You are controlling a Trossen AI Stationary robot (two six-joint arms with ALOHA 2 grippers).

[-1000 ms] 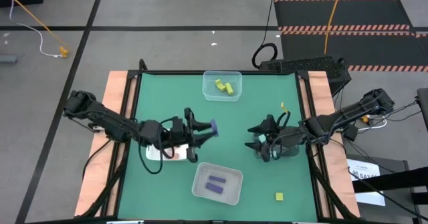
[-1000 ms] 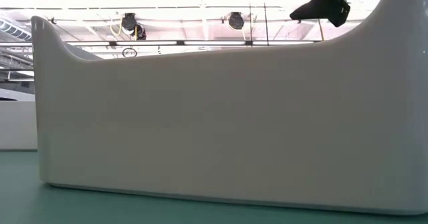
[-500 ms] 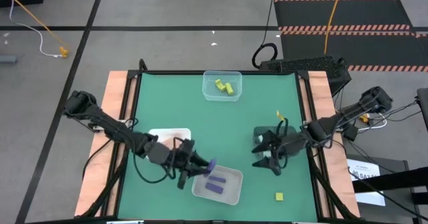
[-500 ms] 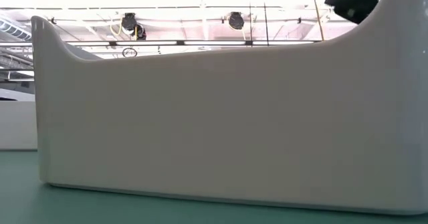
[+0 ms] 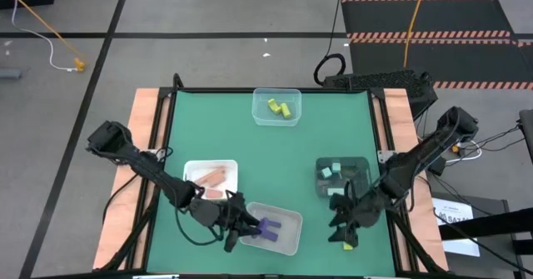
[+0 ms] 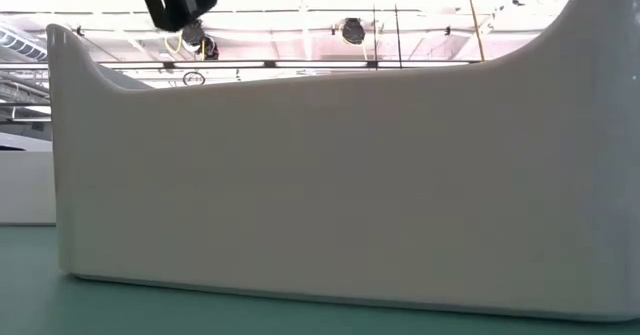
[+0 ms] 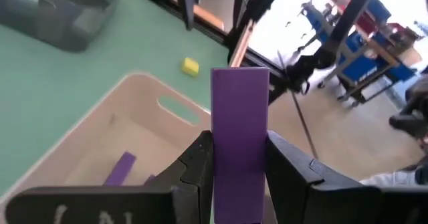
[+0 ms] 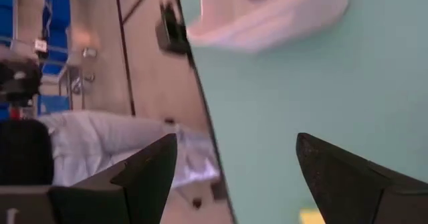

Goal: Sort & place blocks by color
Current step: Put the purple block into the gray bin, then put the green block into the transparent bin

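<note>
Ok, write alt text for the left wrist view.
The left pincer grips an upright purple block over a white tray that already holds a purple block. Past the tray, a yellow cube lies on the green table, with a dark bin beyond.

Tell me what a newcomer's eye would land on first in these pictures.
First, the left gripper shut on a purple bar, held upright over the white tray at the table's near edge, where purple pieces already lie. Next, the right gripper, open, above the lone yellow cube near the table's near right corner. The low view shows mostly a white container wall.
</note>
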